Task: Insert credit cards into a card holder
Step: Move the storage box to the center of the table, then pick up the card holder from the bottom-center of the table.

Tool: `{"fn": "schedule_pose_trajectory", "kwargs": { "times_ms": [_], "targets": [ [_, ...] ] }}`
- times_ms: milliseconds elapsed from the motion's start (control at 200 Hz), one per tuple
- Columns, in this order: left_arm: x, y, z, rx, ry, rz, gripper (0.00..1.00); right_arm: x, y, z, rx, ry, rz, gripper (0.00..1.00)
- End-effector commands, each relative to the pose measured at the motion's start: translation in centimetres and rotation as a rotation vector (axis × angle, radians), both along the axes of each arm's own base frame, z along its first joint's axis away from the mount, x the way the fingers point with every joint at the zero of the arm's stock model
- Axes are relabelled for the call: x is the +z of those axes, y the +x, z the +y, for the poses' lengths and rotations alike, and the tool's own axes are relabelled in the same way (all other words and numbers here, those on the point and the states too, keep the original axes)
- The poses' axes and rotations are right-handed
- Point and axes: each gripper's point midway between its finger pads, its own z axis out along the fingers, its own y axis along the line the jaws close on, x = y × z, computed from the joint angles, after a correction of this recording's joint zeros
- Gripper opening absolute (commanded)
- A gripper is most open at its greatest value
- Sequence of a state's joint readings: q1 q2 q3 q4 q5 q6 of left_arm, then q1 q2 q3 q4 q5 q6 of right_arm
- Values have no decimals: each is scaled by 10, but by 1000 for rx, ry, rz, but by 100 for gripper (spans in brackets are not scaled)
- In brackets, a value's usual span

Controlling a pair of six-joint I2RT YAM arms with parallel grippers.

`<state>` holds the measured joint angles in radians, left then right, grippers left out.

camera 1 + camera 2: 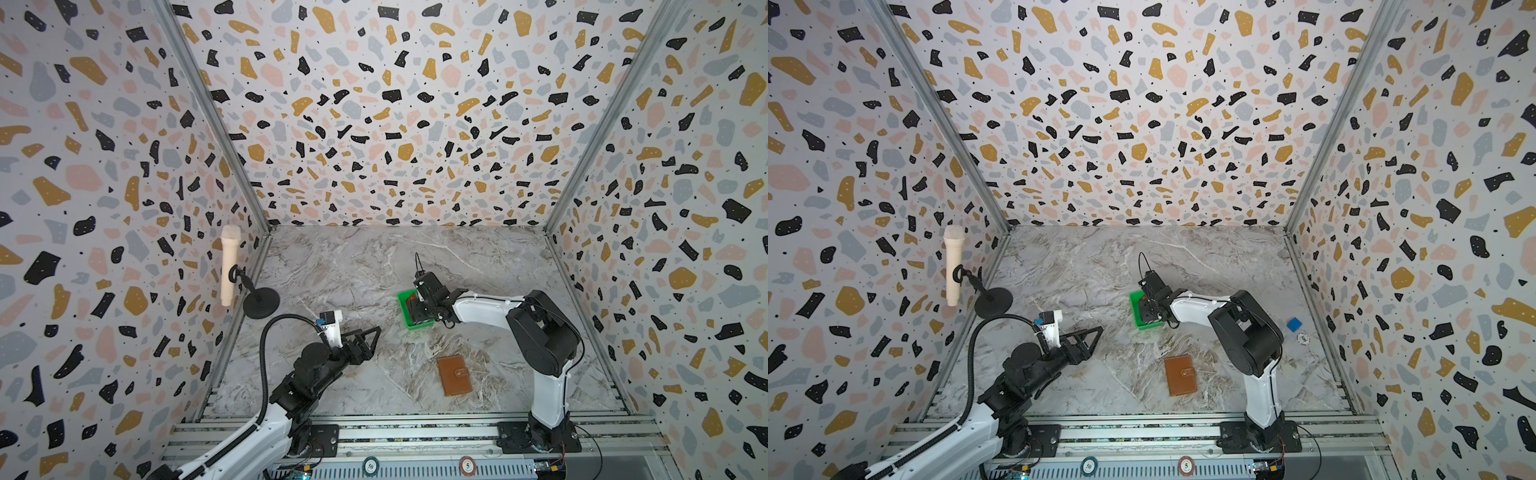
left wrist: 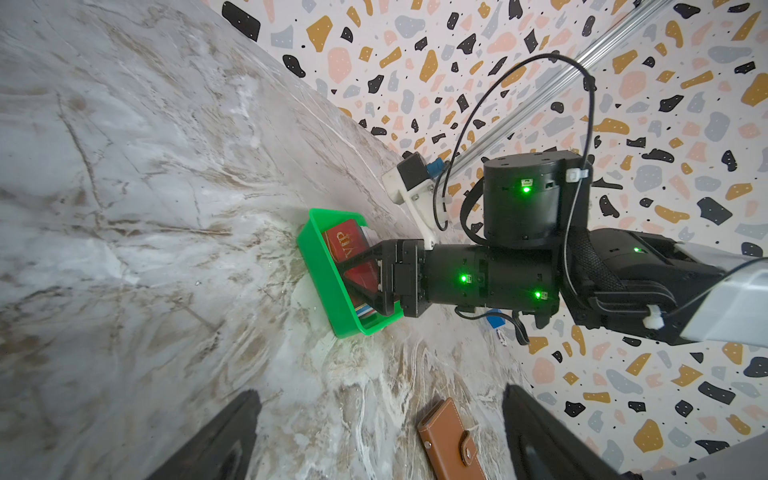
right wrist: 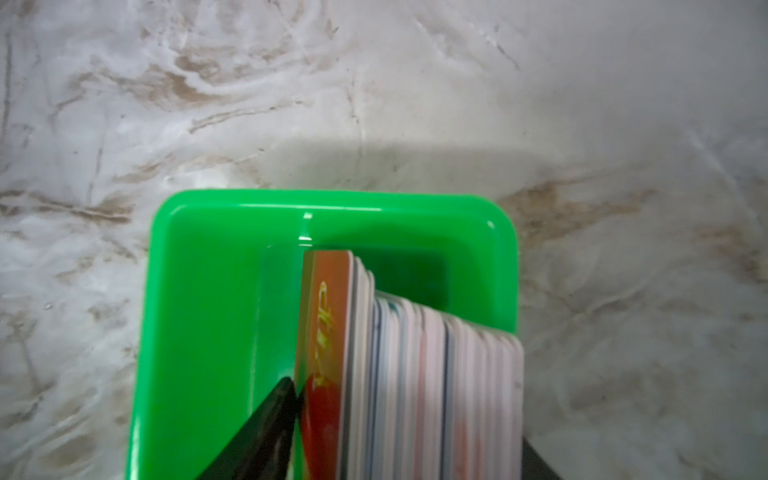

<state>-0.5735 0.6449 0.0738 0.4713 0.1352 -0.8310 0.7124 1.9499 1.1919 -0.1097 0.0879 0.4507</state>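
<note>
The credit cards (image 3: 415, 374) stand on edge as a stack in a small green tray (image 3: 208, 291), a red VIP card (image 2: 347, 245) outermost. My right gripper (image 3: 409, 415) reaches down into the tray (image 1: 405, 309), one finger pressed against the red card and the other at the far side of the stack, closing on it. The card holder (image 1: 455, 375), tan leather and snapped closed, lies flat nearer the front (image 1: 1180, 375). My left gripper (image 2: 379, 392) hovers open and empty over the marble to the left (image 1: 376, 332), with the card holder (image 2: 451, 440) off to its right.
A cream microphone (image 1: 230, 266) on a black round stand (image 1: 260, 304) stands at the left wall. A blue block (image 1: 1294, 324) and a poker chip (image 1: 1303, 339) lie behind the right arm. Two chips (image 1: 370, 466) sit on the front rail.
</note>
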Motion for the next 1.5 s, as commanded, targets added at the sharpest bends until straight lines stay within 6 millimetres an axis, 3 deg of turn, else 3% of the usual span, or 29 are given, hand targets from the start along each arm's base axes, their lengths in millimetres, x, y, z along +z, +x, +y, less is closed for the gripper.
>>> {"fn": "schedule_pose_trajectory", "kwargs": {
  "times_ms": [0,280,425,561,731,911,1046,1271,1492],
  "targets": [
    [9,-3,-4,-26,-18,-27,93,-2,16,-24,-56,-55,14,59],
    [13,-4,-4,-30,-27,-35,93,10,68,-30,-104,-29,-1,62],
    [16,-5,-6,-43,-33,-39,93,23,84,-22,-114,-14,-22,81],
    [21,-6,-9,-59,-50,-50,94,62,96,-19,-137,28,-101,94],
    [34,-10,-14,-96,-95,-80,94,131,91,-33,-176,78,-231,98],
    [51,-14,-16,-114,-150,-132,95,181,53,-54,-197,147,-328,94],
    [53,-17,-16,-111,-138,-166,96,193,10,-66,-164,161,-390,91],
    [41,-18,-25,-152,-74,-126,95,159,-73,-86,-40,245,-265,87],
    [23,-22,-36,-209,-28,-59,92,102,-149,-104,19,291,0,80]
  ]
}}
